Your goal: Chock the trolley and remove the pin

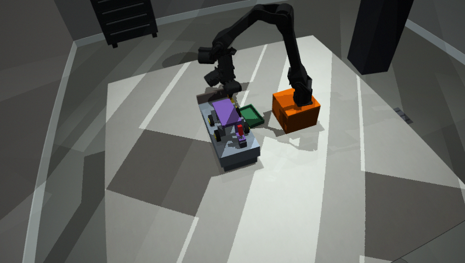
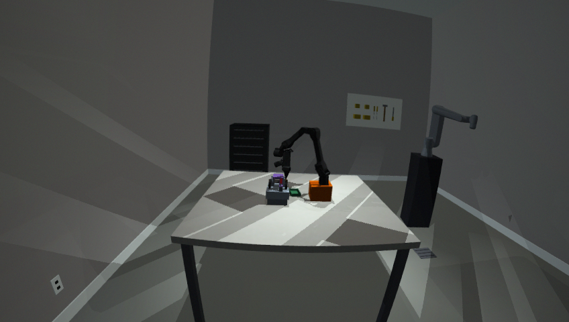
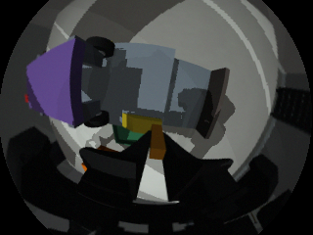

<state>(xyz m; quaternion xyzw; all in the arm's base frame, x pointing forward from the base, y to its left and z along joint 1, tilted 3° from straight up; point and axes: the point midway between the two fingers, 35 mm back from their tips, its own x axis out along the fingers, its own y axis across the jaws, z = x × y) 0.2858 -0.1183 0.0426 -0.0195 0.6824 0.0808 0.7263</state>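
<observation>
Patches of light and shadow are spread across the pale, flat worktop (image 1: 277,211) (image 2: 295,231) (image 3: 245,73). At its nearer end, the blue-grey ramp (image 1: 239,159) (image 2: 277,194) (image 3: 156,93) is fitted with the red-headed stop pin (image 1: 240,130) (image 2: 280,181) (image 3: 26,98), which is seated upright at the uphill end. Beyond it, the purple-topped trolley (image 1: 225,110) (image 2: 278,175) (image 3: 54,80) is carried on black wheels. Beside the ramp, the shallow green tray (image 1: 251,114) (image 2: 294,192) (image 3: 122,136) is placed; no pin is seen inside.

Farther along, the yellow chock with orange handle (image 1: 231,100) (image 3: 142,123) is located at the ramp's tray-side edge, downhill of the trolley. Its handle is grasped by the black end effector (image 1: 230,95) (image 2: 286,178) (image 3: 156,137). A gap to the tray-side downhill wheel (image 1: 238,111) (image 3: 98,118) is noted; height above the ramp cannot be confirmed.

Chock placement is judged to be in hand. Alignment with that wheel, lowering and a gentle uphill push are required next. Excess force could disturb the trolley; pin removal should be deferred until contact is verified. At the rear, a black drawer cabinet (image 1: 125,21) (image 2: 249,147) is observed.
</observation>
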